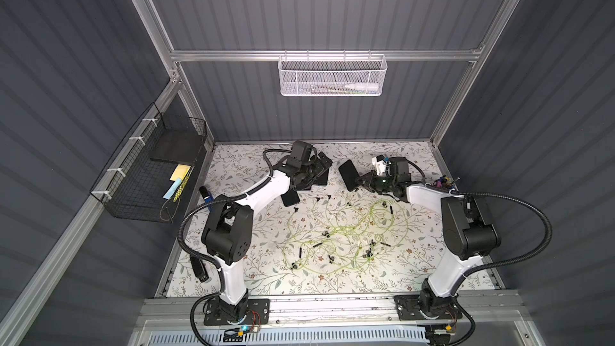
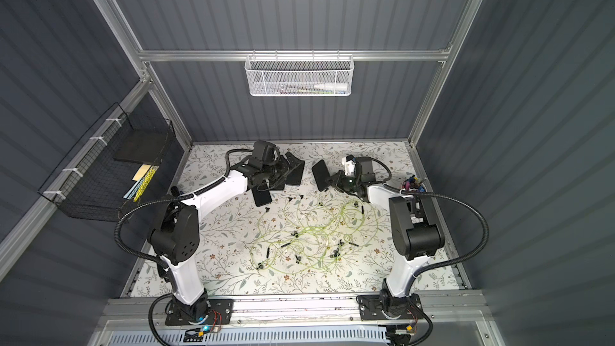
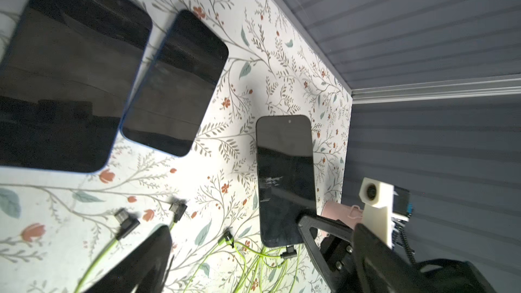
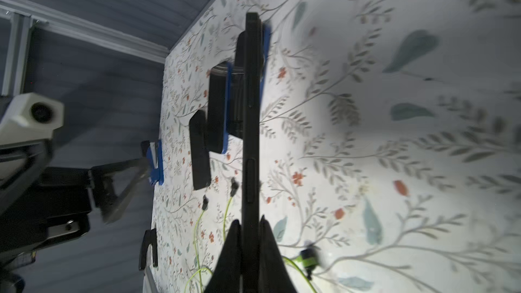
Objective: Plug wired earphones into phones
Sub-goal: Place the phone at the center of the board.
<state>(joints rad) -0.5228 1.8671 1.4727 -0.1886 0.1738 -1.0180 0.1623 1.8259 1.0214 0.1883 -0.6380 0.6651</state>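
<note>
**Pinching one phone by its end, cables lying loose**

Right fingers (image 4: 234,249) are closed narrow on a flat black glossy-screened smartphone (image 4: 251,108). They grip it across its two faces near one short end, toward the back of the floral-patterned counter (image 1: 253,261). Left fingers (image 4: 121,193) stand wide with nothing between them, above two more black phones with blue edges (image 3: 174,85). Thin yellow-green translucent earphone cables (image 1: 336,231) sprawl tangled mid-counter.

The phone is probably rigid, slick-glassed and weighty enough to pivot in an end grip. A hold across its long edges, leaving the port free, looks safer. The cable looks limp and springy, so the stiff black plug body is the place to take it.

The held phone's port is not visible. A short black plug (image 3: 289,252) sits right at its end; whether it is seated or merely touching, I cannot tell. Nor can I tell whether the phone clears the counter.
</note>
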